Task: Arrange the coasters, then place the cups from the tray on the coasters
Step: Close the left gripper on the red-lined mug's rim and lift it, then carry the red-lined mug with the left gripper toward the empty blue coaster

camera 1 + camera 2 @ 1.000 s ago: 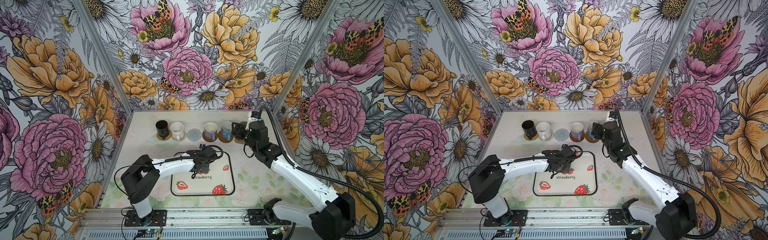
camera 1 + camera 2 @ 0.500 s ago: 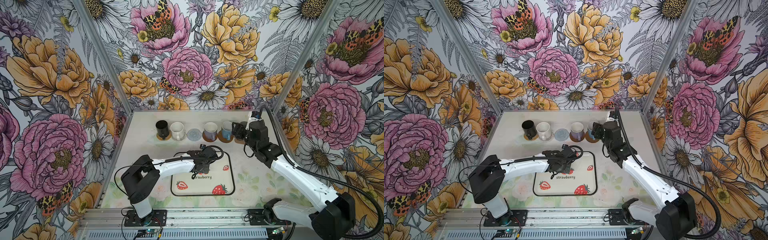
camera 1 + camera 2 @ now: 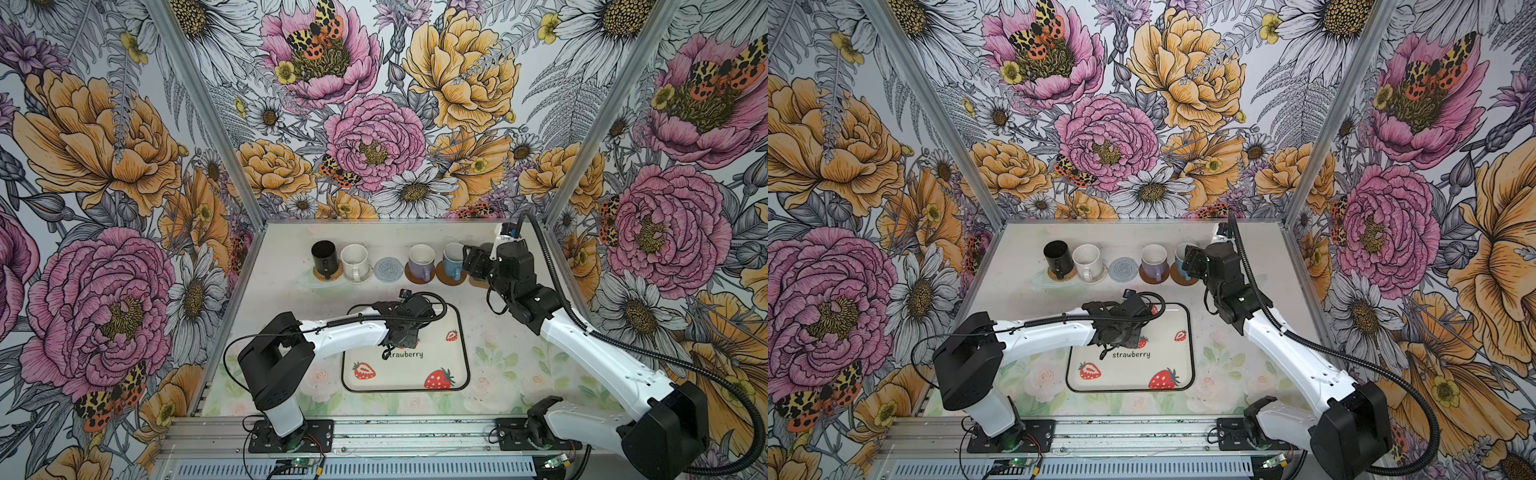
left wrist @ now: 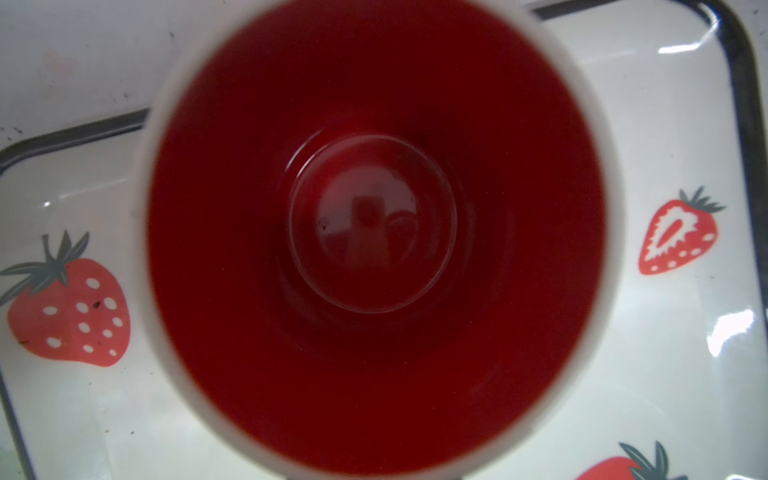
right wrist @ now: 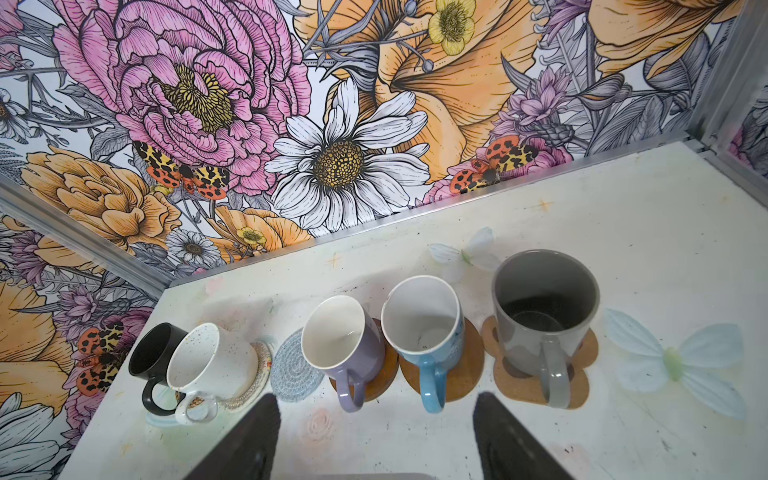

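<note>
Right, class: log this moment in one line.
grey-blue coaster: bare | red-inside cup: over tray | left fingers: hidden | right fingers: open, empty

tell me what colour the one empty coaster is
Grey-blue woven coaster, best seen in the right wrist view.

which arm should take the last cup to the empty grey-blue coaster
Left, probably. The left hand has hold of the white cup with red inside over the tray. The right hand, open, is away by the grey cup.
</note>
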You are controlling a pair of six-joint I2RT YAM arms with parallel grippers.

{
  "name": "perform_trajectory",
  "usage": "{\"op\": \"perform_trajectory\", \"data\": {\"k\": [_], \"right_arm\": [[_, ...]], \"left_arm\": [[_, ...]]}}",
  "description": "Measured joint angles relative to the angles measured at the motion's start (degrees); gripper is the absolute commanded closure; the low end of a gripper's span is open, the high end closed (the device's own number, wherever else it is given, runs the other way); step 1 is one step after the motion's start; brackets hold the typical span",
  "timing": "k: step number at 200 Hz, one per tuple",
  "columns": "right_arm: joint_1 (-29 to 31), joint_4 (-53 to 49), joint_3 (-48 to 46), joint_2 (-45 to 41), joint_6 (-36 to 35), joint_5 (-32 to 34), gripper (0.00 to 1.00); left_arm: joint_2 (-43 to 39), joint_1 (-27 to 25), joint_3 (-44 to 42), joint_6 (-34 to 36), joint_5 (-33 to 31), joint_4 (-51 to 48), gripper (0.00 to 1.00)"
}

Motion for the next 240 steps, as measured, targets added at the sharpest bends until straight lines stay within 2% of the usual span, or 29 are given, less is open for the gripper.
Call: {"op": "perform_trajectory", "data": {"k": [91, 168, 240], "right_arm": [[0.0, 0.0, 0.0, 0.4, 0.1, -0.9, 0.24], [-0.2, 0.0, 0.0, 1.4, 0.1, -1.5, 0.24], [-0.7, 0.0, 0.0, 1.4, 0.1, -1.8, 0.24]], "left_arm": [[-5.6, 0.5, -1.2, 0.4, -0.7, -0.6, 1.0], [-9.9, 5.4, -1.3, 2.8, -1.3, -0.8, 1.0], [-10.4, 9.0, -1.0, 5.4, -1.5, -1.0, 1.0]]}}
